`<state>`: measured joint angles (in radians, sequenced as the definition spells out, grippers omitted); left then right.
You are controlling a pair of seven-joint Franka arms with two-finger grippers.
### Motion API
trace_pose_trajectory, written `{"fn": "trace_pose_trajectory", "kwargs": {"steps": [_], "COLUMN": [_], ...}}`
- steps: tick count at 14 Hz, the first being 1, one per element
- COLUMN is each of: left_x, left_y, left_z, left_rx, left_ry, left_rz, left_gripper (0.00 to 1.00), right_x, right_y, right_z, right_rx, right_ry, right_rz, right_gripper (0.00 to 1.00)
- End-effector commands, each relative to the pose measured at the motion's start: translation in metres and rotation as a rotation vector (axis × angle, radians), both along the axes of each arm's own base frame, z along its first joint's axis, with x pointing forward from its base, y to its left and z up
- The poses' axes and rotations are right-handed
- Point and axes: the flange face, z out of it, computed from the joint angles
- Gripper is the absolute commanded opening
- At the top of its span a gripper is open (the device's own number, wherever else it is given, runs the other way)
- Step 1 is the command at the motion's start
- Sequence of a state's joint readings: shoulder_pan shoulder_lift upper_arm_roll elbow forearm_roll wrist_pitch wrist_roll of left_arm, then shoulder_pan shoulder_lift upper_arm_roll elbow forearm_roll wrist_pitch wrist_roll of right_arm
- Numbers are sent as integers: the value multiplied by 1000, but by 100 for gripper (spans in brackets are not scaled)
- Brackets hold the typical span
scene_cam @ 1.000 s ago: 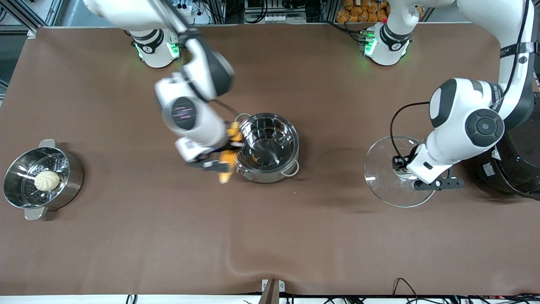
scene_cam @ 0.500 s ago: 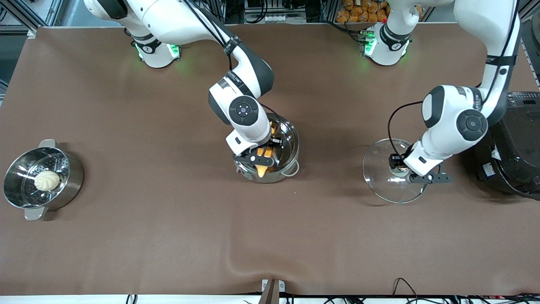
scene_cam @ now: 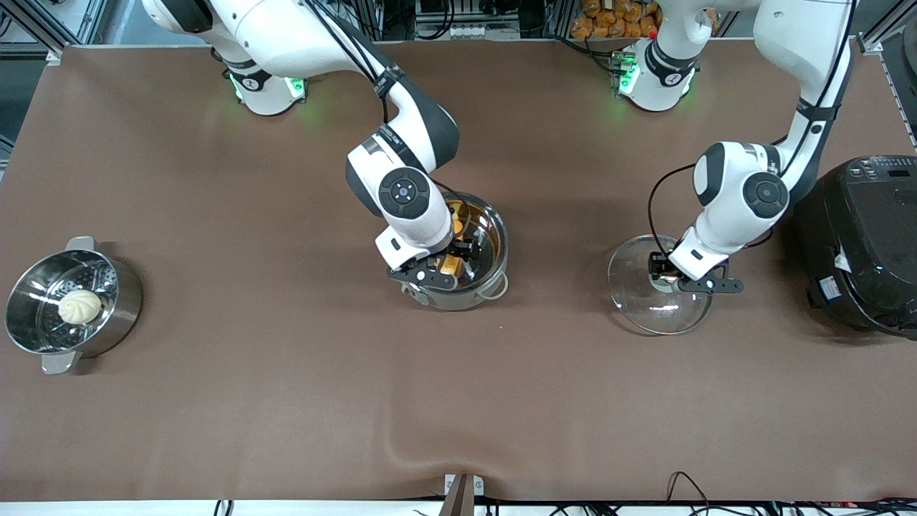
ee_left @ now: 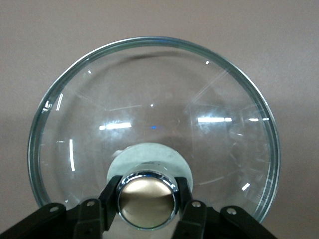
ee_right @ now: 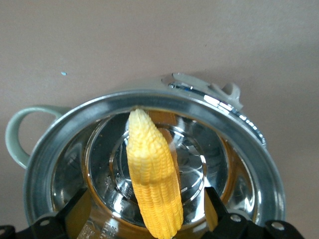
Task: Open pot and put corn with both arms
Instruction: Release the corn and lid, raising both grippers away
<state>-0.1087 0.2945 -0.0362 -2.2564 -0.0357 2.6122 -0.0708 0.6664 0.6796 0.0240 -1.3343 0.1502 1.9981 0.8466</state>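
Observation:
The steel pot stands open mid-table, one wire loop handle toward the front camera. The yellow corn lies tilted inside it. My right gripper hangs over the pot, open, with its fingers clear of the corn on both sides. In the right wrist view the corn points down into the pot between the spread fingers of the right gripper. My left gripper is shut on the knob of the glass lid, between the pot and the black cooker. The lid fills the left wrist view below the left gripper.
A second steel pot with a perforated insert and a white bun stands at the right arm's end. A big black cooker stands at the left arm's end, close to the left arm's elbow.
The right gripper carried the corn from beside the pot to over it, lowered and opened; the corn now lies in the pot. The left gripper shifted the lid slightly toward the pot.

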Motion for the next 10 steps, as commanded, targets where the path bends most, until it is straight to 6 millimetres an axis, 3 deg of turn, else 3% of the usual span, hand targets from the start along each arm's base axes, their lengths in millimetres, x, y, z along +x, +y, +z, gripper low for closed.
{"fn": "trace_pose_trajectory", "kwargs": {"steps": [1,3,4,6,7,8,10], "left_x": [-1,-3,-3,-3,-3,-3,-1], "left_y": [-1,-3,-4,-4,-4,-5,-5], "left_z": [4,-3,-5,-11,-10,-11,-6], "left_rx": [-16,-14,-14,-12,-10,-10,-10], "left_ry": [-19,-4,-1,8,8,9,2], "left_rz": [-15,-19,-23,-29,-33,-36,-36], "left_gripper": [0,0,5,31,59,100,100], "right_x": [15,35,44,57,63,72,74], "right_y": [-34,-78,-99,-146,-174,-205,-262], "right_z": [58,95,108,128,137,143,169], "right_rx": [15,-12,-24,-23,-21,-22,-22], "right_ry": [-6,-53,-71,-77,-81,-68,-47], "right_rz": [-51,-83,-83,-91,-75,-55,62], "right_gripper": [100,100,100,100,100,100,100]}}
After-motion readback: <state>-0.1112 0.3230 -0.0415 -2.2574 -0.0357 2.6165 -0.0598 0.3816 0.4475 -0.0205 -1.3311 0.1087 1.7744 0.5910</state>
